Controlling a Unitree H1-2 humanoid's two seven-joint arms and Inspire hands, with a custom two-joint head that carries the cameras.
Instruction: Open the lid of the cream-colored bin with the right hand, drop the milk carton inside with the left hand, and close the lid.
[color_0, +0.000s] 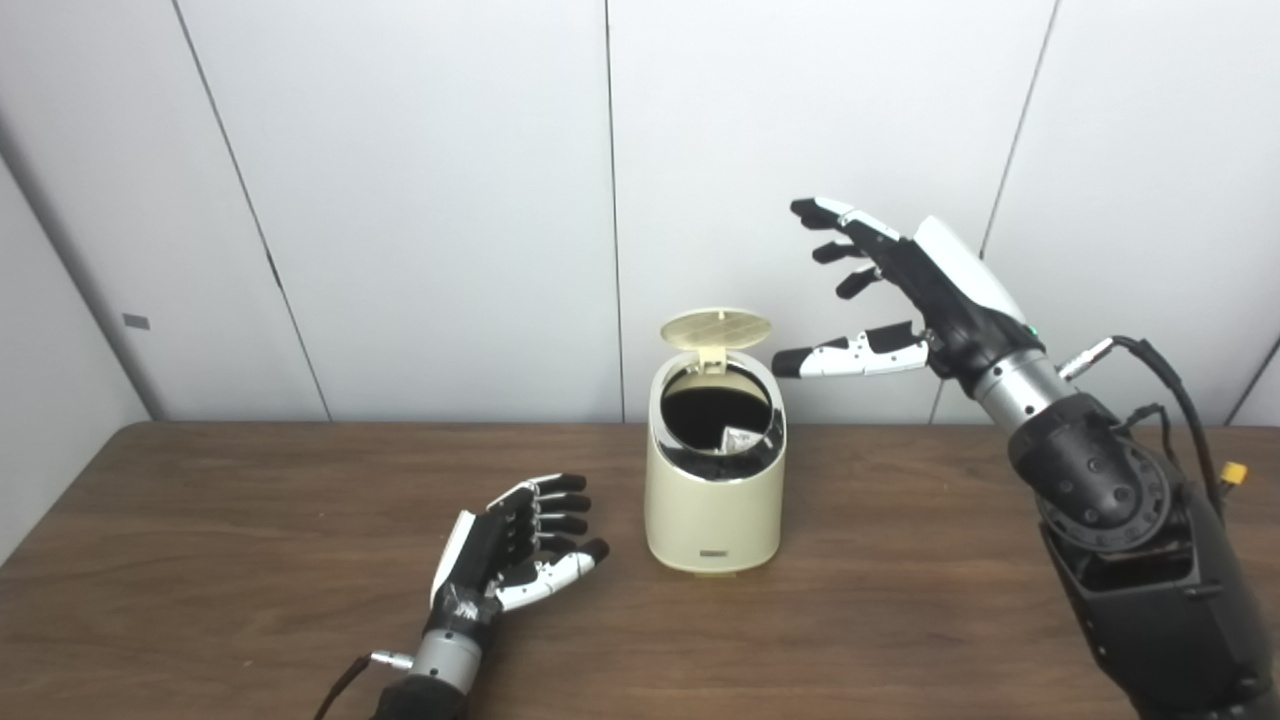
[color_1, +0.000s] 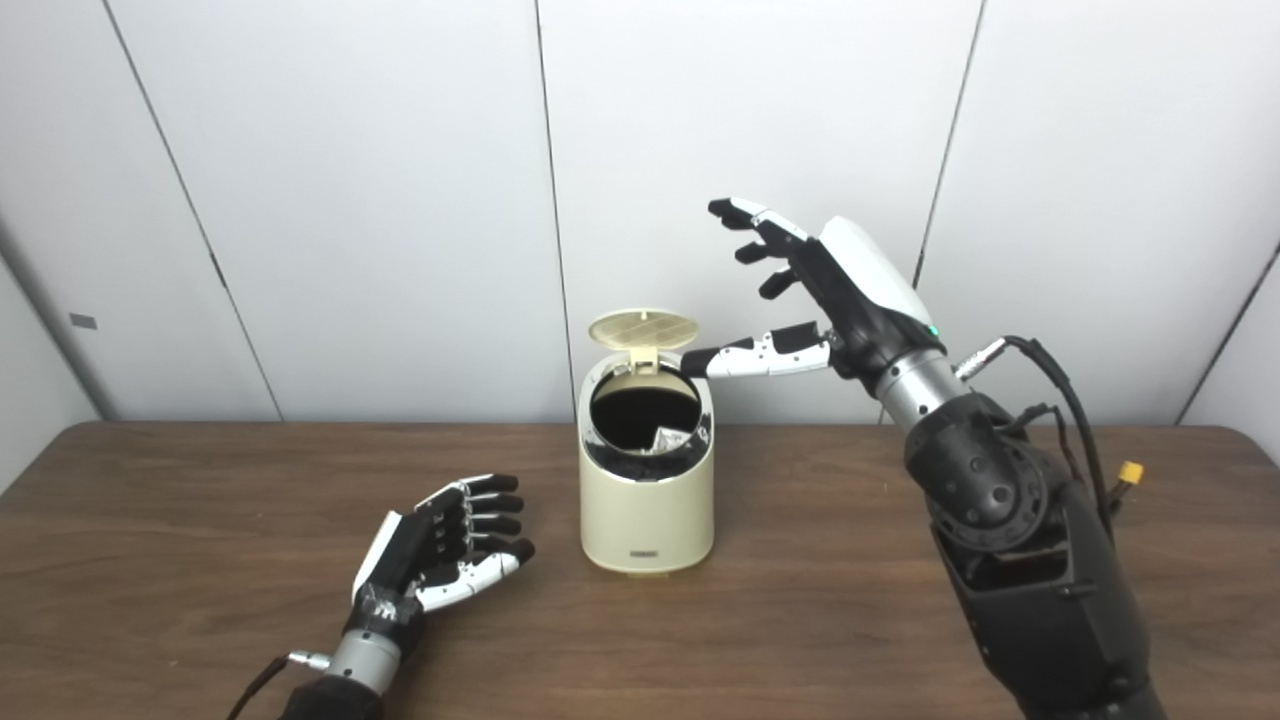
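While lid (color_0: 717, 329) stands open, carton (color_0: 740, 439) inside bin (color_0: 712, 500)

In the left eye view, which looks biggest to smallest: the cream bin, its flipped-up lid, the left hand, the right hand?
1. Right hand, spread wide and raised.
2. Cream bin and left hand: too close to rank; the hand is nearer the camera.
3. Lid, clearly smallest.

Inside the open cream-colored bin (color_0: 714, 500) we make out only a pale corner of the milk carton (color_0: 741, 438) — the rest is lost in the dark liner. Both forearms run off the bottom edge, and the small label on the bin's front is too small for us to read.
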